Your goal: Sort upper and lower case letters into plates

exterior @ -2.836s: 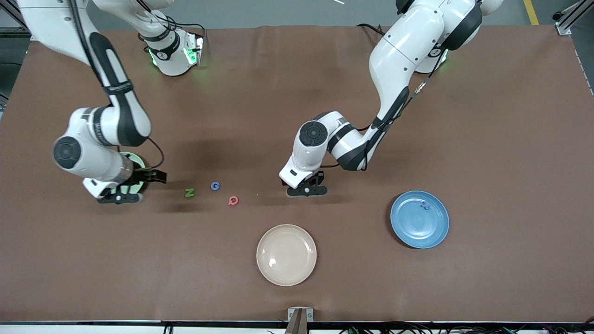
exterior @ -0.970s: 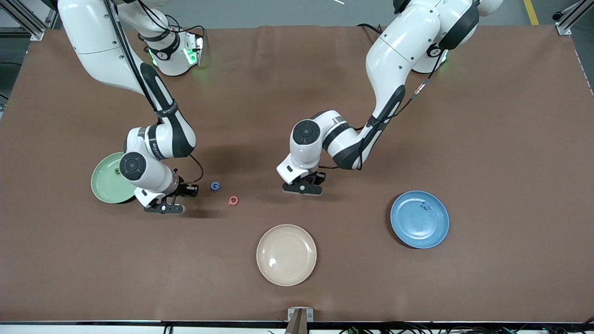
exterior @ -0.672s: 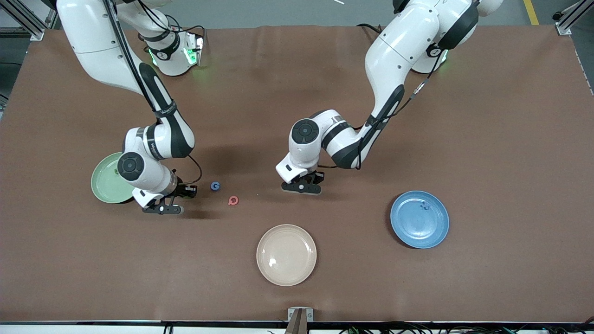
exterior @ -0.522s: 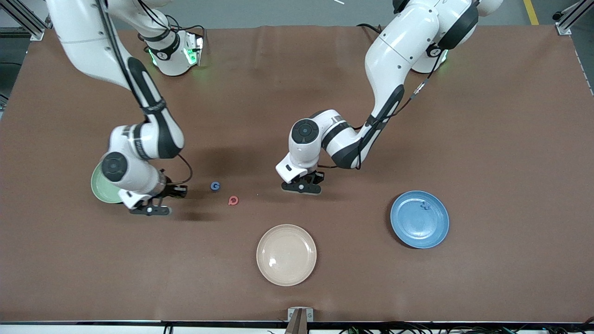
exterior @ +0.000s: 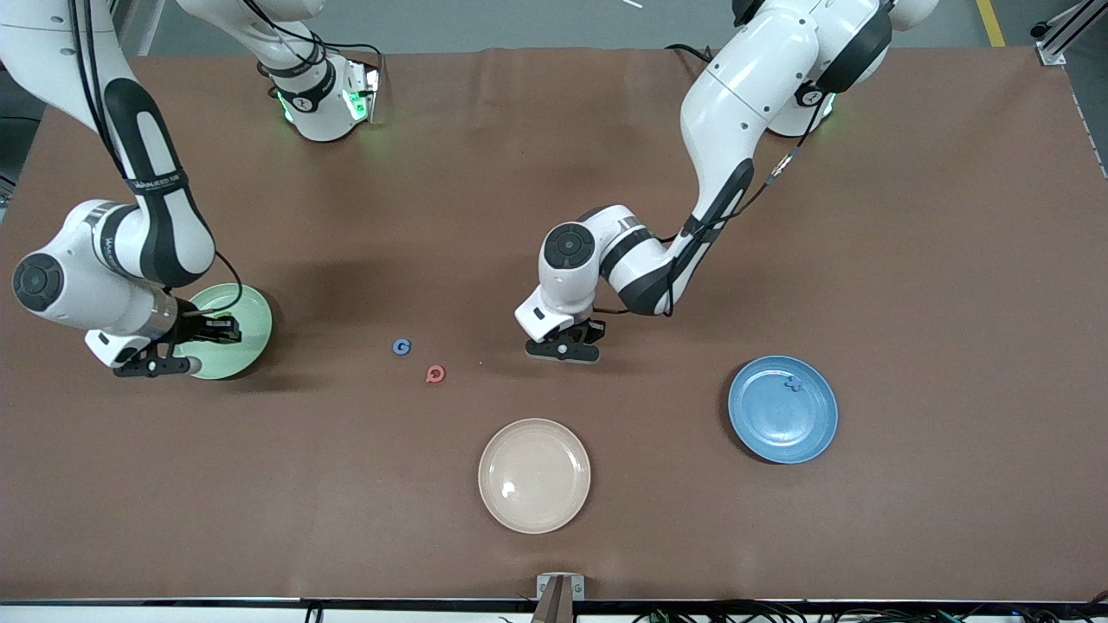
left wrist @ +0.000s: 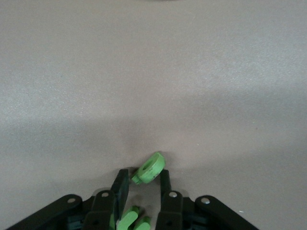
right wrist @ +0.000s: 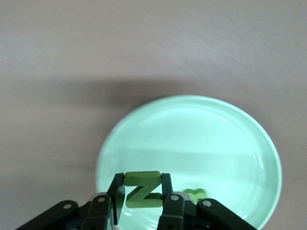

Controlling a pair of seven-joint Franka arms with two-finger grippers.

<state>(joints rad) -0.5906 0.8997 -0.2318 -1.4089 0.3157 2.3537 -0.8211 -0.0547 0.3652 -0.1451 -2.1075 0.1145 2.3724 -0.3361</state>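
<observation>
My right gripper (exterior: 156,365) hangs over the edge of the mint green plate (exterior: 247,324), shut on a dark green letter Z (right wrist: 143,189). In the right wrist view the mint plate (right wrist: 192,139) lies under the Z, with a small green letter (right wrist: 195,194) in it. My left gripper (exterior: 563,350) sits low at the table's middle, its fingertips (left wrist: 165,178) closing on a tilted, light green ring-shaped letter (left wrist: 149,168). A blue G (exterior: 401,346) and a red round letter (exterior: 435,374) lie on the mat between the two grippers. The blue plate (exterior: 770,424) holds a small blue letter (exterior: 792,382).
A cream-beige plate (exterior: 534,475) lies nearer the front camera than the loose letters. The brown mat (exterior: 909,260) covers the whole table. The right arm's elbow leans out over its end of the table.
My right arm has swung away from the loose letters to the mint plate, carrying the Z. My left gripper has stayed in place and its fingers have drawn in a little.
</observation>
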